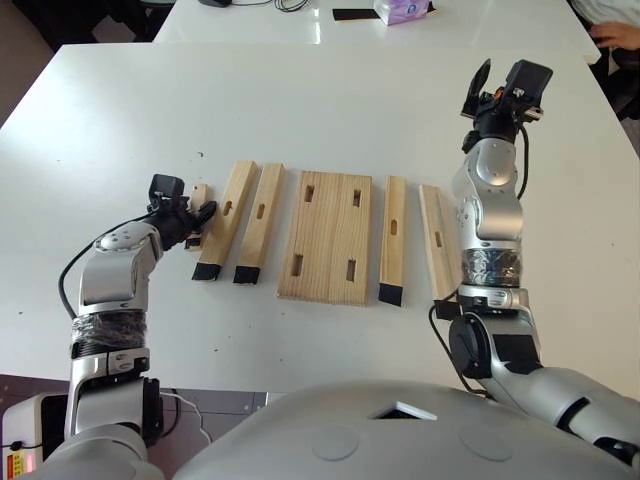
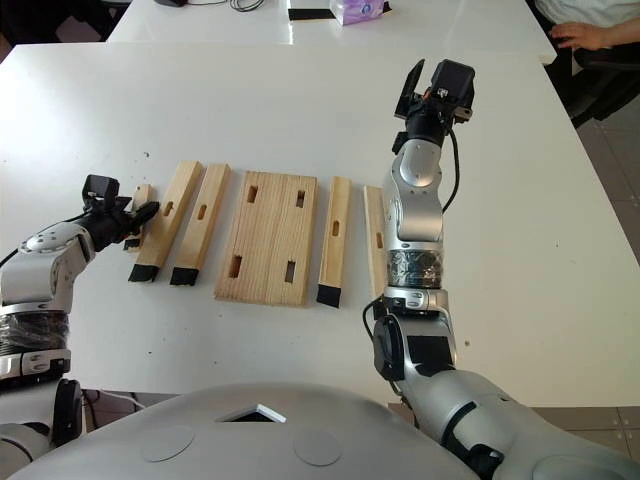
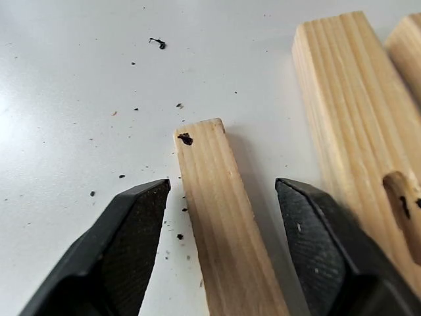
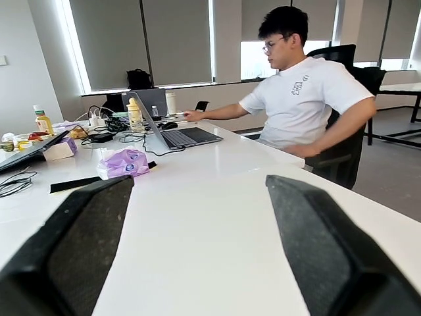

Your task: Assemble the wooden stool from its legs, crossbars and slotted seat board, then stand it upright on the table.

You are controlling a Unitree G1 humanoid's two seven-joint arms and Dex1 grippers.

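Observation:
The slotted seat board (image 1: 325, 235) lies flat in the middle of the white table (image 1: 300, 100). Two legs (image 1: 228, 218) (image 1: 260, 225) lie to its left, and two more legs (image 1: 393, 238) (image 1: 437, 240) to its right. A short crossbar (image 3: 220, 224) lies at the far left. My left gripper (image 1: 203, 214) is low over the table and open, one finger (image 3: 125, 257) on each side of the crossbar's end. My right gripper (image 1: 500, 85) is raised high over the table's right side, open, with nothing between its fingers (image 4: 72, 250).
A second white table behind holds a purple tissue pack (image 1: 405, 10) and a black strip (image 1: 352, 15). Small dark crumbs (image 3: 158, 43) dot the surface near the crossbar. Bare table lies beyond the parts and on the far right.

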